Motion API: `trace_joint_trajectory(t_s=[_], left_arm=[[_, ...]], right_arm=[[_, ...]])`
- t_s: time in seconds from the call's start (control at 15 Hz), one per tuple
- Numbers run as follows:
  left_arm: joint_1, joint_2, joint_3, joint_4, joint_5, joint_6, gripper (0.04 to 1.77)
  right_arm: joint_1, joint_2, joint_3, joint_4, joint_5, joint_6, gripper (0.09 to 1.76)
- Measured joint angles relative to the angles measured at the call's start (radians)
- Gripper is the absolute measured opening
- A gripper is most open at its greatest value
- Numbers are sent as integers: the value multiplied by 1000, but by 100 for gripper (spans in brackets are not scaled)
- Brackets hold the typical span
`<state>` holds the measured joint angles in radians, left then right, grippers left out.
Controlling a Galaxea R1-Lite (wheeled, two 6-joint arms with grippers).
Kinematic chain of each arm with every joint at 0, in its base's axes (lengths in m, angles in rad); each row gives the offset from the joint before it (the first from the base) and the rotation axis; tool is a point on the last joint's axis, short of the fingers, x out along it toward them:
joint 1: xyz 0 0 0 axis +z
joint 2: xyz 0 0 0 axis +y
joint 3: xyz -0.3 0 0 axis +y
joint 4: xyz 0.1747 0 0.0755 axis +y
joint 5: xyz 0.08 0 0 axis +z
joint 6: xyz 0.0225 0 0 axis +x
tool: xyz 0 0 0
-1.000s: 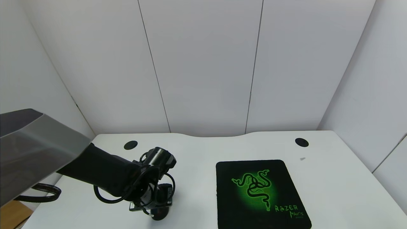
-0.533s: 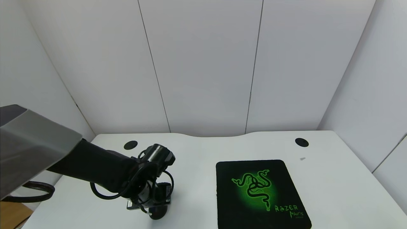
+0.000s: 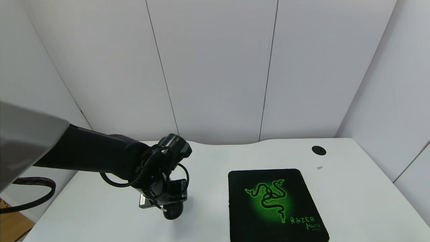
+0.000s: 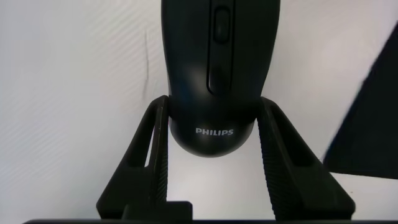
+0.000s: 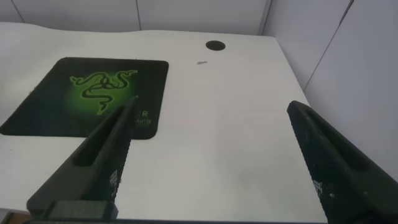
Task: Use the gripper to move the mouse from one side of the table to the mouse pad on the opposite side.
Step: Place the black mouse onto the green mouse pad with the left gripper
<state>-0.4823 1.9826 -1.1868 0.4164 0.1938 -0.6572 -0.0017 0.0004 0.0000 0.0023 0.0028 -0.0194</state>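
mouse (image 4: pixel 214 68): smooth black plastic | table (image 3: pixel 352 191): matte white | mouse pad (image 3: pixel 273 205): matte

I see bare table (image 3: pixel 208 188) between the left gripper (image 3: pixel 172 207), clamped on the mouse (image 3: pixel 173 211), and the mouse pad (image 3: pixel 273 205). Nothing stands on that stretch. The pad's top lies bare too.

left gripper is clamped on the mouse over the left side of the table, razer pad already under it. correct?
Not quite. The left gripper is shut on the mouse over the table's left side, but bare white table lies under it. The head view shows the mouse pad lying apart, toward the right side.
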Motion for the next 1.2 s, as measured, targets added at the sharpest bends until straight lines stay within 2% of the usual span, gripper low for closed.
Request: trace_joint_trajectory(t_s=[0.2, 0.53, 1.2], left_arm=[[-64, 4, -71, 49, 0, -69, 90], [-160, 33, -221, 151, 3, -119, 90], [-303, 237, -610, 360, 14, -230, 90]], right_arm=[[0, 0, 0, 0, 0, 0, 171], [0, 0, 0, 0, 0, 0, 171], [0, 0, 0, 0, 0, 0, 171]])
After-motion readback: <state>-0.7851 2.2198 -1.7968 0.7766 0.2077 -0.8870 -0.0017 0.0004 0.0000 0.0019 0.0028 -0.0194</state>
